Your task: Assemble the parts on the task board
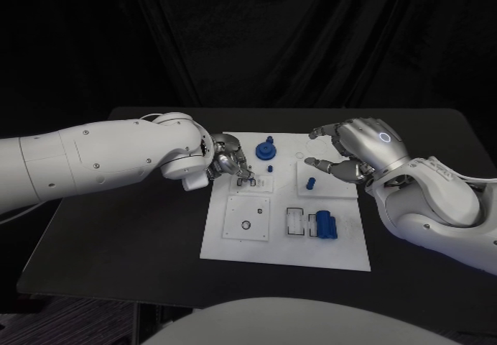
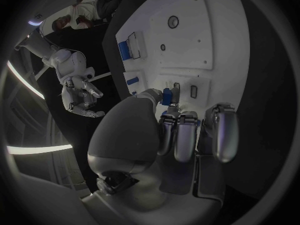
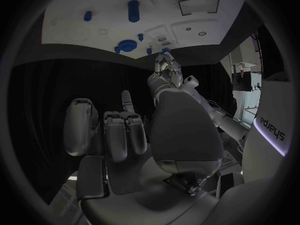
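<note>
Board [image 1: 342, 255] white, parts [image 1: 326, 224] blue

On the task board [image 1: 285, 251] we find the round part [image 1: 266, 150] at twelve o'clock, the small upright peg [image 1: 309, 184] at two, and the cylinder part [image 1: 327, 224] at four.

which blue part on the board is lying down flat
The long blue cylinder in the board's near right section lies on its side. The round blue gear and small blue pegs farther back stand upright.
</note>
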Controlling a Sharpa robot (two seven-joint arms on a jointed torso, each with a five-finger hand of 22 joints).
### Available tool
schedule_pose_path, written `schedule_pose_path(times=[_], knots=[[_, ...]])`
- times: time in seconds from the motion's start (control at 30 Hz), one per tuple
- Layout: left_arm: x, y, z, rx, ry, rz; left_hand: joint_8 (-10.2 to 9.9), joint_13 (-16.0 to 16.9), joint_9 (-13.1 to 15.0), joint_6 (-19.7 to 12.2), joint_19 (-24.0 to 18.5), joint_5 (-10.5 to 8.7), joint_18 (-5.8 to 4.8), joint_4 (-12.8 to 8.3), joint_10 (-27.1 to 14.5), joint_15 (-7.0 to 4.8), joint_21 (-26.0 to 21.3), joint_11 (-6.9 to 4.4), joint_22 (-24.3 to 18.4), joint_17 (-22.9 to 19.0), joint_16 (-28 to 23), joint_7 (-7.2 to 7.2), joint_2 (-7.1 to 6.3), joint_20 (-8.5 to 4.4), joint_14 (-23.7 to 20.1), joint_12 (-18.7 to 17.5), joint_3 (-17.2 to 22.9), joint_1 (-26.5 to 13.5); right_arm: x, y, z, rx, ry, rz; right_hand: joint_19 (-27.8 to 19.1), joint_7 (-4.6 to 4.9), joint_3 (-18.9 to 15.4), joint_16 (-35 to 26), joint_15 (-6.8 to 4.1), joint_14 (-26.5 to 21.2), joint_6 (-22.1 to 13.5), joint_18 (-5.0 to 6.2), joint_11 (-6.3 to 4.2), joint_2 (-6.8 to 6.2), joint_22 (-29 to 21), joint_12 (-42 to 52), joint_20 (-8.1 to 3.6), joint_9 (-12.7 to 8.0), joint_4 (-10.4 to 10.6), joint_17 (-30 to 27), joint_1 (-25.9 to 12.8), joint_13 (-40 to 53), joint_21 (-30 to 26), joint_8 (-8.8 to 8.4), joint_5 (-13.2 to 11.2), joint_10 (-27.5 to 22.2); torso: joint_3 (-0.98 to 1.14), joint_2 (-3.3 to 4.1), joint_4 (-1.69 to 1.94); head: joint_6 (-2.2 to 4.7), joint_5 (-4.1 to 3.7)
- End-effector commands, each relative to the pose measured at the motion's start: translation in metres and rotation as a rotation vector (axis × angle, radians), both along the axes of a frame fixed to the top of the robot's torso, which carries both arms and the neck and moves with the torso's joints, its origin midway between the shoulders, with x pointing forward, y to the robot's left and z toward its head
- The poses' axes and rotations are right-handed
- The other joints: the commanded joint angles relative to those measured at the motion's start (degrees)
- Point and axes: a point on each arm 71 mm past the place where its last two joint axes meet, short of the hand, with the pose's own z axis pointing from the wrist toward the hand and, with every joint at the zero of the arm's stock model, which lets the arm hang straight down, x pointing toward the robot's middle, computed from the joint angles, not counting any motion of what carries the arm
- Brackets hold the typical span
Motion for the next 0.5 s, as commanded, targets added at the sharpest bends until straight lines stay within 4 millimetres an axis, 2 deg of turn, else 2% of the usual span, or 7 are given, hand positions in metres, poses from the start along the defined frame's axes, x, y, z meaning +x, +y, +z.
schedule_pose_path(times=[0.03,0.1,0.2,0.3,0.33,0.4,0.5], knots=[[0.004,-0.003,0.006,0.12,0.017,-0.037,3.9,15.0,4.1,0.7,0.8,-0.65,-0.53,-2.8,5.9,-0.5,0.5,-0.34,11.8,15.1,0.2,-1.09,0.0,-0.18,6.1,0.2,3.3,-0.9,0.003,-0.004,-0.001,-0.003,0.035,-0.028,-0.6,0.04,0.3,0.1,0.44,5.9,0.5,0.68,0.4,0.73,10.0,0.2,-0.04,-0.1,0.1,15.1,0.2,15.1,-0.4,0.41,0.5,6.2,0.72,-0.18,-0.22,-0.01,0.05],[0.006,-0.006,0.009,0.134,0.019,-0.05,3.9,15.0,4.1,0.7,0.9,-0.97,-0.55,-2.8,5.9,-0.54,0.6,-0.37,11.8,15.1,0.2,-1.12,0.07,-0.21,6.1,0.2,3.5,-1.2,0.004,-0.005,-0.002,-0.006,0.041,-0.032,-0.6,0.04,0.3,0.1,0.45,5.9,0.6,0.69,0.41,0.77,10.0,0.2,-0.03,-0.1,0.1,15.1,0.3,15.1,-0.5,0.42,0.6,6.2,0.81,-0.2,-0.19,-0.01,-0.07],[0.01,-0.012,0.011,0.163,0.029,-0.074,3.8,15.0,4.3,0.5,0.9,-2.21,-0.55,-3.2,5.9,-0.6,0.7,-0.41,11.8,15.1,0.2,-1.14,0.46,-0.28,6.1,0.2,4.1,-2.1,0.006,-0.007,-0.003,-0.013,0.05,-0.04,-0.7,0.03,0.4,0.1,0.46,5.9,0.8,0.76,0.44,0.89,9.9,0.2,-0.02,-0.2,0.1,15.1,0.3,15.1,-0.8,0.45,0.7,6.2,1.12,-0.35,-0.18,-0.01,-0.44],[0.013,-0.019,0.013,0.202,0.025,-0.103,4.0,15.0,4.7,0.7,1.1,-3.0,-0.63,-3.9,5.9,-0.68,1.0,-0.51,11.9,15.1,0.2,-1.25,0.59,-0.37,6.1,0.2,4.7,-2.9,0.008,-0.01,-0.003,-0.018,0.056,-0.049,-0.8,0.01,0.5,0.1,0.47,5.9,1.1,0.8,0.42,1.03,9.8,0.2,-0.01,-0.3,0.1,15.1,0.4,15.1,-1.0,0.52,0.9,6.2,1.3,-0.44,-0.25,-0.01,-0.46],[0.014,-0.021,0.013,0.221,0.017,-0.115,4.0,15.0,4.9,0.7,1.1,-3.37,-0.65,-4.1,5.9,-0.72,1.1,-0.56,11.9,15.1,0.2,-1.3,0.59,-0.4,6.1,0.2,4.9,-3.3,0.008,-0.011,-0.004,-0.02,0.057,-0.052,-0.8,0.01,0.5,0.1,0.47,5.9,1.1,0.8,0.42,1.03,9.8,0.2,-0.01,-0.3,0.1,15.1,0.4,15.1,-1.0,0.52,0.9,6.2,1.59,-0.52,-0.37,-0.01,-0.27],[0.015,-0.025,0.014,0.255,-0.001,-0.134,4.1,15.0,5.2,0.9,1.4,-4.19,-0.76,-4.4,5.9,-0.82,1.6,-0.65,12.1,15.1,0.2,-1.4,0.72,-0.46,6.1,0.2,5.2,-4.0,0.009,-0.013,-0.004,-0.026,0.061,-0.057,-0.9,0.0,0.6,0.1,0.47,5.9,1.2,0.82,0.42,1.08,9.8,0.2,0.0,-0.3,0.1,15.1,0.4,15.1,-1.1,0.54,1.0,6.2,1.82,-0.53,-0.42,-0.01,-0.17],[0.018,-0.029,0.015,0.285,-0.017,-0.15,4.1,15.0,5.6,1.1,2.0,-4.51,-1.05,-5.2,5.9,-0.96,2.9,-0.81,12.5,15.1,0.2,-1.55,0.74,-0.61,6.1,0.2,6.0,-4.8,0.01,-0.015,-0.005,-0.034,0.065,-0.063,-0.9,-0.01,0.6,0.1,0.47,5.9,1.3,0.84,0.42,1.1,9.8,0.2,0.0,-0.3,0.1,15.1,0.4,15.1,-1.2,0.56,1.1,6.2,2.0,-0.57,-0.39,-0.01,-0.24]])
